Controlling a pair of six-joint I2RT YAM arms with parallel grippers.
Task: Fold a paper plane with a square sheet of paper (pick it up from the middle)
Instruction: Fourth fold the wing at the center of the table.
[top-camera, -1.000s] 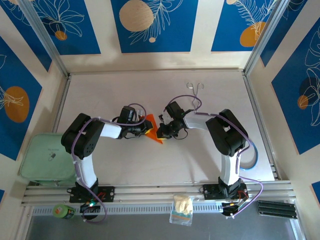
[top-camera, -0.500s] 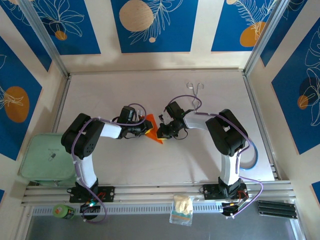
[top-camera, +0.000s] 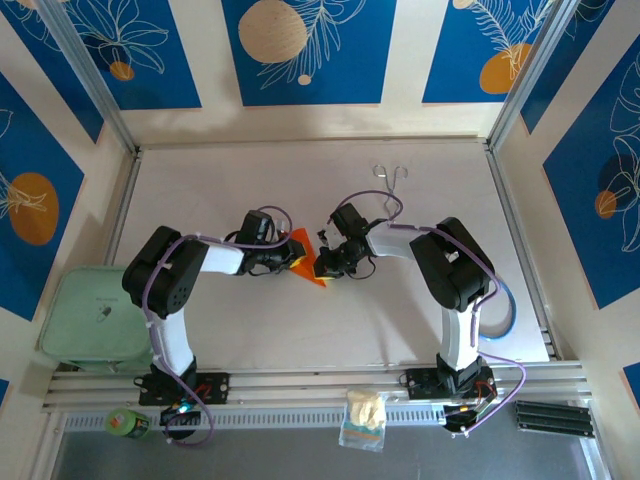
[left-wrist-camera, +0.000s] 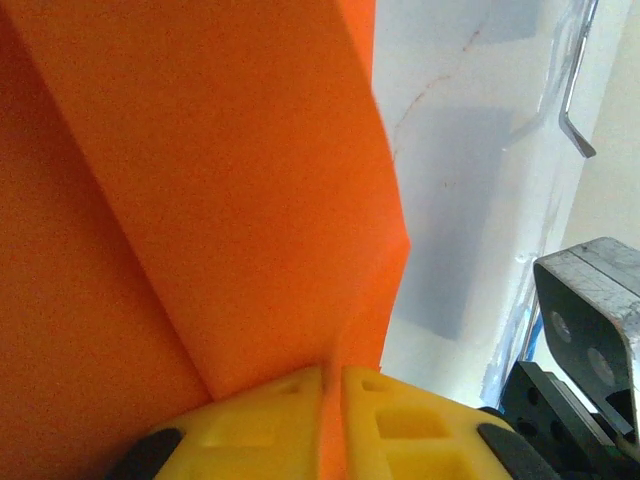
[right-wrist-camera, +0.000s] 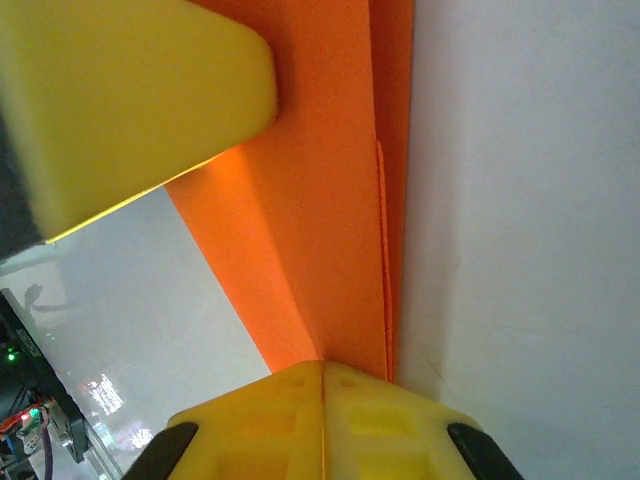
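Now, at the middle of the surface (top-camera: 300, 330), the creased square sheet of paper (top-camera: 316, 276) sits between the left pincer (left-wrist-camera: 330, 385) and the right pincer (right-wrist-camera: 322, 372), only the right one closed tight on it. Uneven pulling may tear it or spoil the crease.

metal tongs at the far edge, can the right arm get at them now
Probably not yet: the right end effector is shut on the folded bright orange paper sheet. The white table between it and the thin metal tongs looks free.

bright orange paper (left-wrist-camera: 200, 200), white table (top-camera: 250, 330)
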